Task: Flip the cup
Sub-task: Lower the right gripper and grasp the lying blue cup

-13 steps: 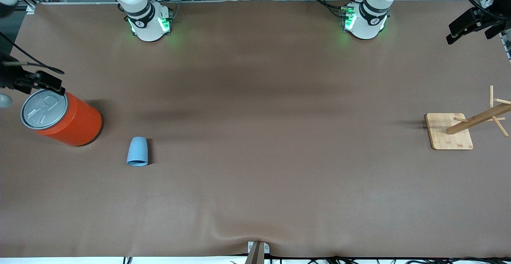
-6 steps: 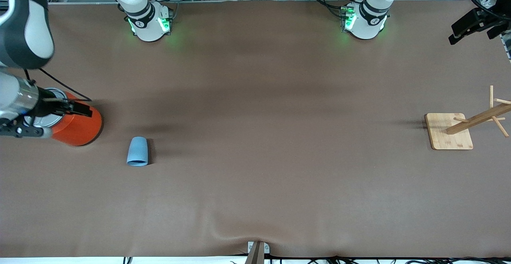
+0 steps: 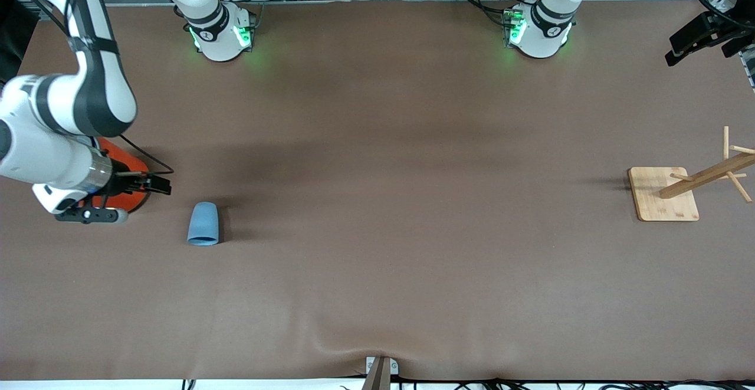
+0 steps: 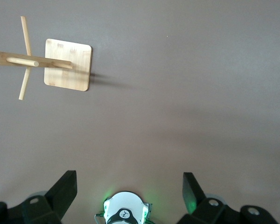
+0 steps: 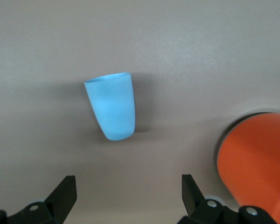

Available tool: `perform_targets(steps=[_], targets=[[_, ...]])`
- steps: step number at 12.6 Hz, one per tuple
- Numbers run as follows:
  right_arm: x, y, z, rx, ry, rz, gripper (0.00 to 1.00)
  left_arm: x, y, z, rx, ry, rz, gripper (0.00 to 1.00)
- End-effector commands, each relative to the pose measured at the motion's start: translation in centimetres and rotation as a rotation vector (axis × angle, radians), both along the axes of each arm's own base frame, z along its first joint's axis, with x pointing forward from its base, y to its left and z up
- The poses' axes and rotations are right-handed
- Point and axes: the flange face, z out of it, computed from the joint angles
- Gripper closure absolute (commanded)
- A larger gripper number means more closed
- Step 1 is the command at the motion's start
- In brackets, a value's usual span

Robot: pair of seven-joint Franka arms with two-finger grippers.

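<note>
Cup [image 3: 203, 223] lies on its side on the table [image 3: 377, 201], long axis running toward the front camera, rim nearer it, just beside the orange can [image 3: 131, 184]; right gripper [image 3: 158, 184], jaws wide and empty, hangs over the can's edge; left gripper [image 4: 129, 192] waits wide open, empty.

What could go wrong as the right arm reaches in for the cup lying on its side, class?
1. The right gripper, open, hangs over the edge of the orange can. Swinging low toward the cup, the arm might clip the can.
2. The cup lies on its side on the table, so a nudge from one finger could roll it away before the jaws close.
3. Its tapered wall may slip out of a pinch.

The left gripper waits, open, at its end.
</note>
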Motion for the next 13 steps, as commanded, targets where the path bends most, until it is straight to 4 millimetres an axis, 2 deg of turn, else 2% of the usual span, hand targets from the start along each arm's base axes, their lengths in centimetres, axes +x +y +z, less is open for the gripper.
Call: perform_targets(steps=[1,4,6,10,13], targets=[[0.2,0.1,-2.2,0.005,0.005,-0.005,0.00,-0.2,0.5,0.4,0.011,0.001,0.007,0.00],[0.3,1.4,-5.2,0.055,0.046,-0.020,0.00,-0.6,0.7,0.9,0.012,-0.008,0.009,0.00],[0.6,3.1,-6.5,0.056,0.032,0.005,0.00,-0.5,0.7,0.9,0.010,-0.009,0.008,0.00],[1.3,4.6,-9.4,0.040,0.004,0.046,0.00,-0.2,0.6,0.7,0.012,-0.010,0.006,0.00],[1.5,5.1,-11.1,0.016,-0.004,0.088,0.00,-0.4,0.6,0.6,0.014,0.000,0.006,0.00]])
